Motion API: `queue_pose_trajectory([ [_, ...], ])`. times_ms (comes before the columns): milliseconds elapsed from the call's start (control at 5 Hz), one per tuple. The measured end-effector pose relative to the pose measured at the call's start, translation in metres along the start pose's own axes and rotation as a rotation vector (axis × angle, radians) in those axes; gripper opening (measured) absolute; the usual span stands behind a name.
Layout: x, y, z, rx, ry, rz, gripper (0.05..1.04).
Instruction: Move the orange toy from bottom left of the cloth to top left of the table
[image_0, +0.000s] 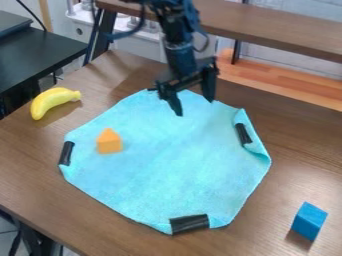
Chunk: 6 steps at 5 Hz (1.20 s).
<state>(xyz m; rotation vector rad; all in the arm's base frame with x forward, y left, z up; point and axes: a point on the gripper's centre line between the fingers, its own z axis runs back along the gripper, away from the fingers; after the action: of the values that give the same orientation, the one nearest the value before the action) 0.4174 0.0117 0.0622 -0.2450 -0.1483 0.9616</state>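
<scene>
Brown wood made up the desk (30, 160) I looked down on at a slant, with a wooden shelf (280, 31) behind its far side and a black side table (40, 57) beyond it at the upper left. A light blue cloth (180, 172) lay over the middle, roughly eight-sided. Black tape marked its left edge (66, 153), its bottom edge (189, 223) and its right edge (243, 134), where the fabric folded over.

My orange toy (109, 144), a small block with a pointed top, sat on the left part of the cloth, near the left tape. My black arm (179, 52) came in from the top, and its gripper (194, 107) hung over the cloth's far part, to the right of the toy and well apart from it. I had the fingers (174, 101) released, spread wide and pointing down.

A yellow banana (52, 101) lay on the desk at the upper left, beside the cloth. A blue block (308, 220) stood at the lower right.
</scene>
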Motion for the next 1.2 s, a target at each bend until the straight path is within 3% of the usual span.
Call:
queue_pose_trajectory([
  [200, 0.003, 0.022, 0.029, -0.059, -0.028, 0.026, 1.000],
  [400, 0.015, 0.054, 0.038, -0.045, -0.058, 0.047, 1.000],
  [800, 0.039, 0.101, 0.021, 0.043, -0.178, 0.039, 1.000],
  [1000, 0.042, 0.115, 0.003, 0.082, -0.178, 0.019, 1.000],
  [1200, 0.042, 0.126, 0.002, 0.099, -0.162, 0.024, 1.000],
])
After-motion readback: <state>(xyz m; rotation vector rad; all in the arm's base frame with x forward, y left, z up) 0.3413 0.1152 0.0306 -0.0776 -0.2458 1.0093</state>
